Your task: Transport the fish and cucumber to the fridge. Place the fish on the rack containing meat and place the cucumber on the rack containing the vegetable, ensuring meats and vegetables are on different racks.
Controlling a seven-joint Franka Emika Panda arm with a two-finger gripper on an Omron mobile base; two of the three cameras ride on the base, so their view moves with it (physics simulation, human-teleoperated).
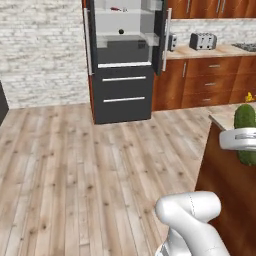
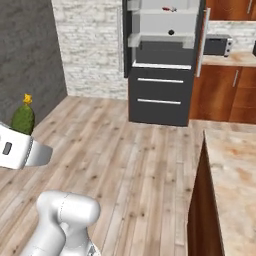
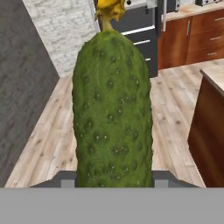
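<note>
The hand (image 3: 114,180) grips the cucumber (image 3: 113,109), standing up between its fingers; the open fridge (image 1: 123,60) is far ahead, holding the meat (image 1: 115,8) and vegetable (image 1: 121,31); shelving remains

Bumpy matt green cucumber (image 3: 113,109), wood-plank floor (image 1: 75,165), rough pale brick wall (image 1: 40,50), matt black fridge (image 1: 122,95)

No readable text, label, brand, number or sign appears on anything here, neither on the fridge (image 1: 122,60) nor elsewhere.
</note>
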